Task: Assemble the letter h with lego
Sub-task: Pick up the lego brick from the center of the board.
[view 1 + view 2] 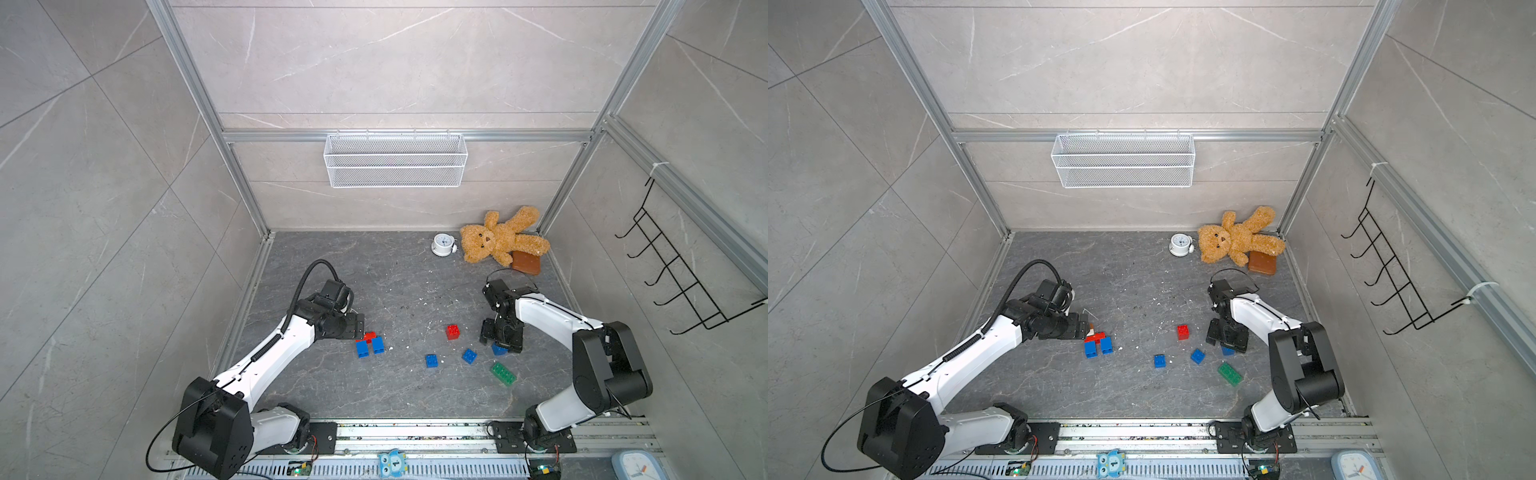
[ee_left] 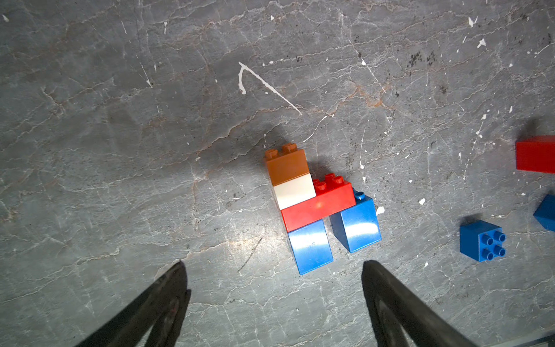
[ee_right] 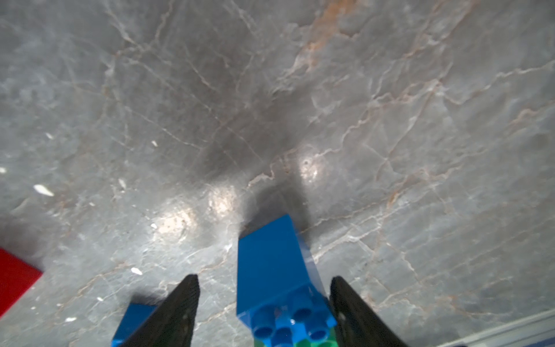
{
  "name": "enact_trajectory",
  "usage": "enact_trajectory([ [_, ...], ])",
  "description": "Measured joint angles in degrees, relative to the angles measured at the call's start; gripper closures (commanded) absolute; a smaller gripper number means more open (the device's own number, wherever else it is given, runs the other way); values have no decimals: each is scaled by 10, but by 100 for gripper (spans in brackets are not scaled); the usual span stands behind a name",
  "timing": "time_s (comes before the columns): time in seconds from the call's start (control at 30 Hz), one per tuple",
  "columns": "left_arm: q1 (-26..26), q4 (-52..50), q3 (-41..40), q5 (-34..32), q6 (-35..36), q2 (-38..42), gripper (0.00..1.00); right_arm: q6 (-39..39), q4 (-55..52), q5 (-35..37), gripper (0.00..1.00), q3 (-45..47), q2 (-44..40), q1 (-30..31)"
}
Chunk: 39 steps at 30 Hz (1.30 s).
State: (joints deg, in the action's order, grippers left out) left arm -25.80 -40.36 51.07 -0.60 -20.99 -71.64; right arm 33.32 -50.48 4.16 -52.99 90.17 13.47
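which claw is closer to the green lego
Right. The right claw sits just beyond the green lego; the left claw is far off, beside the red-and-blue stack.

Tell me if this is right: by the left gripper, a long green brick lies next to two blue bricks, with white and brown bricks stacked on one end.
No: the long brick is red, not green, as the left wrist view shows. The rest holds: two blue bricks beside it, white brick and brown brick stacked on one end, near the left gripper.

Bright, glary light; right wrist view blurred.
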Motion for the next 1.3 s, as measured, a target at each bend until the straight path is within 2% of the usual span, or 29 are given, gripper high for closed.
enact_trajectory([
  [0.3,-3,2,0,-6,1,-9,8,12,6,-38,37,7,-9,1],
  [0.67,-3,1,0,-7,2,-19,9,13,4,-6,49,6,-3,1],
  [0.93,-3,2,0,-8,2,-19,9,1,4,6,65,6,8,1],
  [1.03,-3,2,0,-8,2,-21,9,-2,3,8,77,1,8,1],
  [1.17,-3,2,0,-8,3,-25,9,-15,-2,10,98,-20,9,4],
  [1.3,-3,1,0,-8,4,-26,9,-33,-8,13,100,-64,33,25],
])
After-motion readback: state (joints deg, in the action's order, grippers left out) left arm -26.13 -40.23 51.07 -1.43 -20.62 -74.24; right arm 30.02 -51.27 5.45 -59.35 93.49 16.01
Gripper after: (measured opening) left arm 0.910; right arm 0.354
